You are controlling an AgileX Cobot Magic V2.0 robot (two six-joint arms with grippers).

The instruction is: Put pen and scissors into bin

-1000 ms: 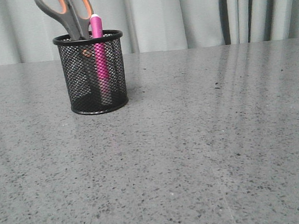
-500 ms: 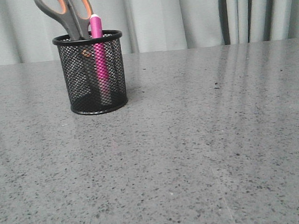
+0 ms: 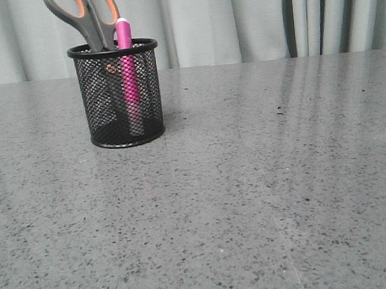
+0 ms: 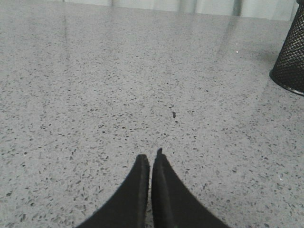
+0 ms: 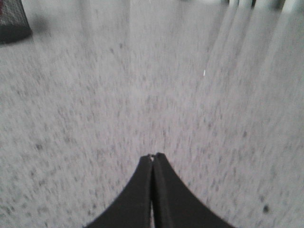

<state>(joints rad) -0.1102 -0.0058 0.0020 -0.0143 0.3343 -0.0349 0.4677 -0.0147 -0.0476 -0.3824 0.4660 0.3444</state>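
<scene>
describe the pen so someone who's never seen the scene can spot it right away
On the grey speckled table, look far left for the black mesh bin. Two things stand in it: the pen is the slim bright pink stick with a pale tip, just right of the scissors, whose grey-and-orange handles are far bulkier.

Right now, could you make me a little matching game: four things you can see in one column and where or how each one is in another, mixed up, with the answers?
Things:
1. pink pen
2. scissors
3. black mesh pencil cup
4. left gripper

States:
A. stands on the grey speckled table, to the left
B. shut, holding nothing, over bare tabletop
C. upright in the cup, pale tip just above the rim
D. blades down in the cup, orange-lined handles sticking out

Pairs: 1-C, 2-D, 3-A, 4-B
</scene>
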